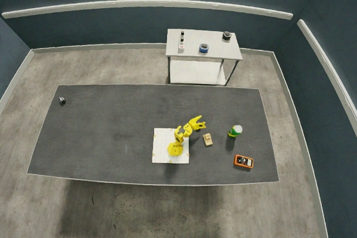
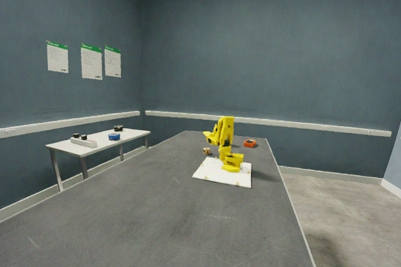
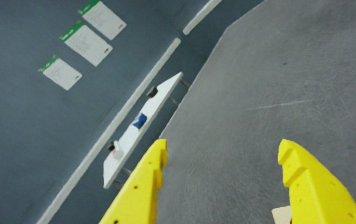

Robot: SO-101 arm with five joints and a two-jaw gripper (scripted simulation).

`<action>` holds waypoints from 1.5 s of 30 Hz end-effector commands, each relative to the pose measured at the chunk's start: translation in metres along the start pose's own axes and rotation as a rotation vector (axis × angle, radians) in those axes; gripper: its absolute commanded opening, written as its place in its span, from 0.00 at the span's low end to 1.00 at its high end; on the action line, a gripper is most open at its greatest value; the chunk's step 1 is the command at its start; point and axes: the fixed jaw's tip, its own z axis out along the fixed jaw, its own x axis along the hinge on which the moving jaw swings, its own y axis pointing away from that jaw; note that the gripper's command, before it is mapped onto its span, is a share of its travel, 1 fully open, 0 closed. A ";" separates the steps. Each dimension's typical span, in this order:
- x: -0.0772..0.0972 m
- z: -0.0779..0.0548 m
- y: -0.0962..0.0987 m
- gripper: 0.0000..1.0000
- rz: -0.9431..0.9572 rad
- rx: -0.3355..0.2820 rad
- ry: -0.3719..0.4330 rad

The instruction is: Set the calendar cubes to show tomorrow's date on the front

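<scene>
Calendar: on the bench [image 1: 105, 132] [image 2: 135, 210], right of the white mat [image 1: 161, 146] [image 2: 207, 171] from the top
Calendar's [image 1: 208, 143] long way: nearly up and down from the top, a bit slanted
Front: too small to tell
Tray: one block [image 1: 207, 136] seen near the upper end
Gripper [image 1: 203, 121] [image 3: 223, 145]: spread apart, pinching nothing

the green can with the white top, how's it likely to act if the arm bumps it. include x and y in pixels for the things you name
The green can [image 1: 234, 132] stands upright and looks taller than wide, so a high push would probably tip it. Its side seems round, so once down it might well roll. The wall looks smooth and stiff, perhaps a bit slippery to grip.
</scene>
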 end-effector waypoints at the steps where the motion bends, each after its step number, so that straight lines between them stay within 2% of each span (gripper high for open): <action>1: 0.001 0.007 -0.001 0.35 -0.101 0.022 0.021; 10: 0.006 0.020 -0.008 0.35 -0.358 0.072 0.079; 18: 0.008 0.026 -0.012 0.35 -0.499 0.087 0.115; 34: 0.012 0.034 -0.016 0.35 -0.751 0.092 0.182; 45: 0.016 0.038 -0.022 0.35 -0.982 0.088 0.260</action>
